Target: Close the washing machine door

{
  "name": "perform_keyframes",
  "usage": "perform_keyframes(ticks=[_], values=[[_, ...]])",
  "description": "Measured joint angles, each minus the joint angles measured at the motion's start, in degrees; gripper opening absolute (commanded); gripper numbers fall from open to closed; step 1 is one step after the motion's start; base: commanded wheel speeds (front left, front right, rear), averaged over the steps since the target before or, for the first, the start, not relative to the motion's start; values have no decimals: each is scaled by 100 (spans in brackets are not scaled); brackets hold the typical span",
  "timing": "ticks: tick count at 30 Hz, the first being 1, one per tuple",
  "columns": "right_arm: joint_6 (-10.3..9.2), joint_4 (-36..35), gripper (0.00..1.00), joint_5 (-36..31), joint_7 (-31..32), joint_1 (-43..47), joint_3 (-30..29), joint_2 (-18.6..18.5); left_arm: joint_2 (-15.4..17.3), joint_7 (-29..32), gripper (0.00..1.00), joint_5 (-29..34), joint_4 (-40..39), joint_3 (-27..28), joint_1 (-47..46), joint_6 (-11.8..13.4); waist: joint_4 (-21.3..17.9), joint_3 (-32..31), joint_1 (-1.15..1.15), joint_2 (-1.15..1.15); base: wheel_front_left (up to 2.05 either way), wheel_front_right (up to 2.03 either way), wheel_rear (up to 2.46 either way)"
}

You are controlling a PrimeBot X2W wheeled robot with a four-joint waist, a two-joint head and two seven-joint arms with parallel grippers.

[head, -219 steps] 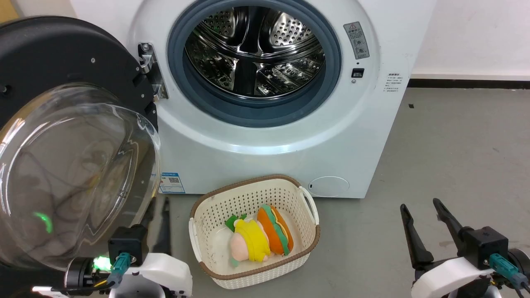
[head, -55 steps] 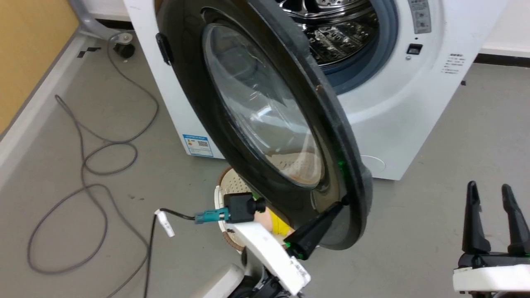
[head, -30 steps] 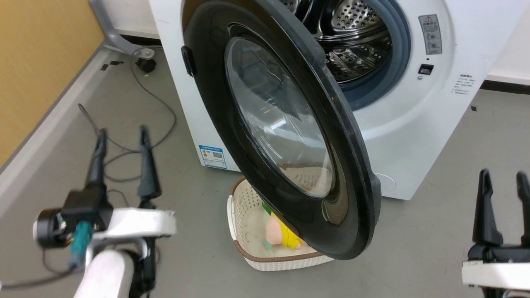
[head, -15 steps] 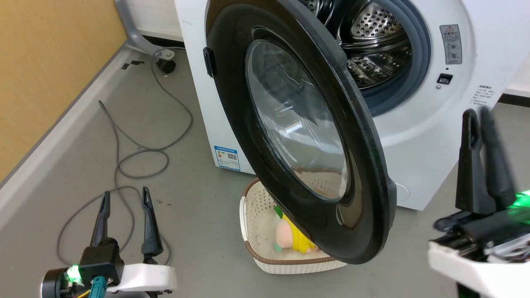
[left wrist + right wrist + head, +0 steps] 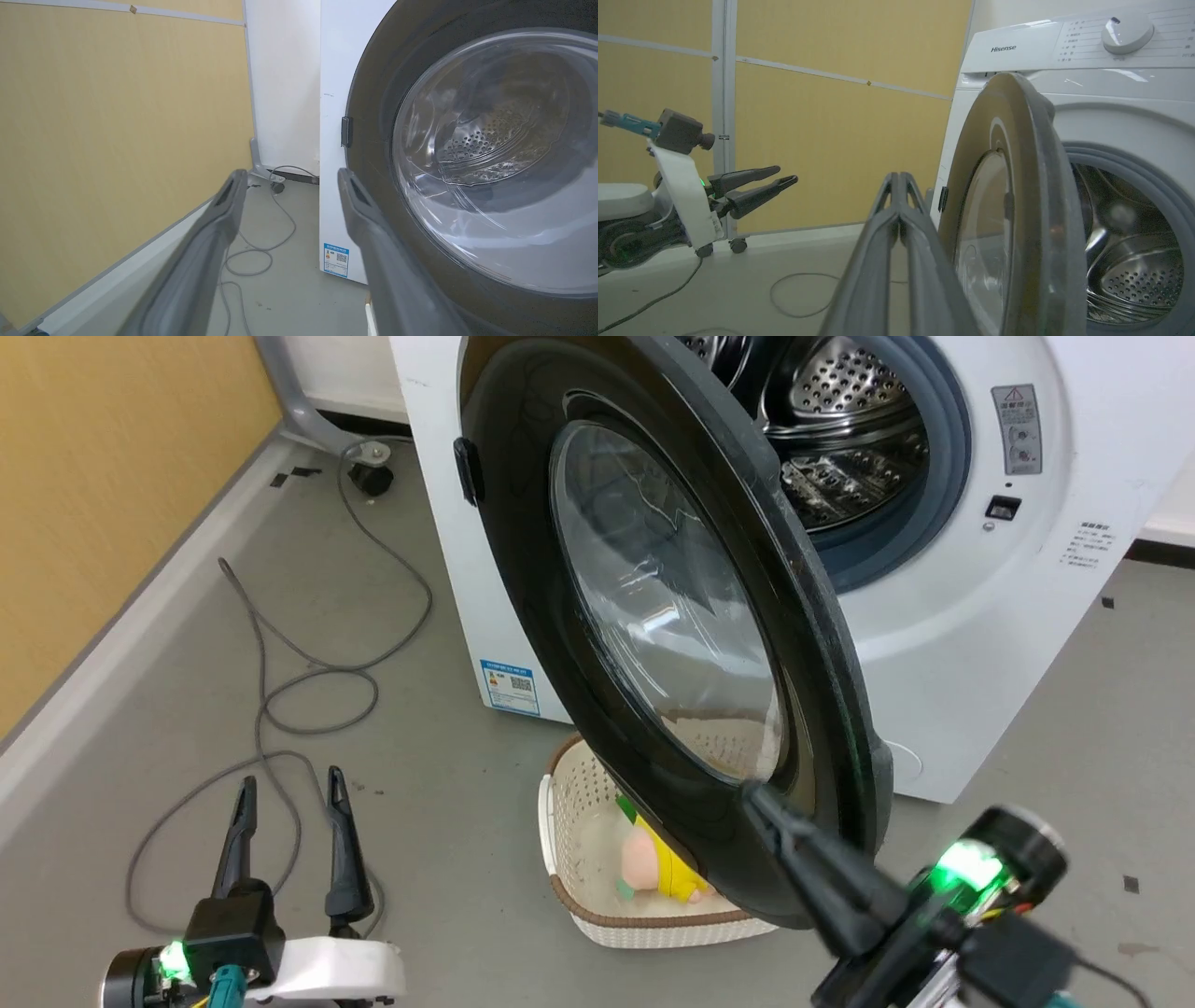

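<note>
Right gripper, fingers pressed together and empty, points at the lower outer face of the washing machine door; left gripper, fingers wide, stands well apart.

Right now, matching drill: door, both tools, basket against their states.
1 door
2 left tool
3 right tool
4 basket

A shut, near the door's lower rim
B partly open
C on the floor, toy inside
D open, empty

Pairs: 1-B, 2-D, 3-A, 4-C
</note>
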Motion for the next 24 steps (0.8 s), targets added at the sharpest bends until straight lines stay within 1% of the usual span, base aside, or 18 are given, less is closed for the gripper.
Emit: perform_keyframes(ticks=[3, 7, 9, 10, 11, 13, 17, 20, 24], values=[[1, 363, 0, -58, 0, 137, 14, -11, -58, 0, 100, 36, -1, 16, -19, -23, 0, 59, 0, 0, 0, 0, 0], [0, 751, 0, -73, 1, 329, -223, 0, -124, 0, 100, 87, -13, 49, -31, -55, -20, 137, 0, 0, 0, 0, 0], [0, 920, 0, -71, 1, 438, -534, 63, -146, 0, 100, 129, -13, 74, -34, -73, -45, 190, 0, 0, 0, 0, 0], [0, 920, 0, -71, 1, 438, -534, 63, -146, 0, 100, 129, -13, 74, -34, -73, -45, 190, 0, 0, 0, 0, 0], [2, 1012, 0, -73, 1, 481, -754, 111, -152, 0, 100, 135, -18, 83, -57, -126, -70, 229, 0, 0, 0, 0, 0], [15, 1080, 0, -42, -2, 483, -987, 241, -164, 0, 100, 160, -35, 83, -100, -169, -102, 272, 0, 0, 0, 0, 0], [7, 1422, 0, -21, -2, 451, -1523, 382, -189, 0, 100, 187, -42, 57, -178, -177, -165, 385, 0, 0, 0, 0, 0], [2, 1728, 0, -76, 1, 246, -1834, 503, -222, 0, 100, 186, -37, 30, -277, -208, -192, 489, 0, 0, 0, 0, 0], [7, 2072, 0, -80, 1, -244, -2210, 658, -249, 0, 100, 231, -87, -48, -421, -220, -187, 656, 0, 0, 0, 0, 0]])
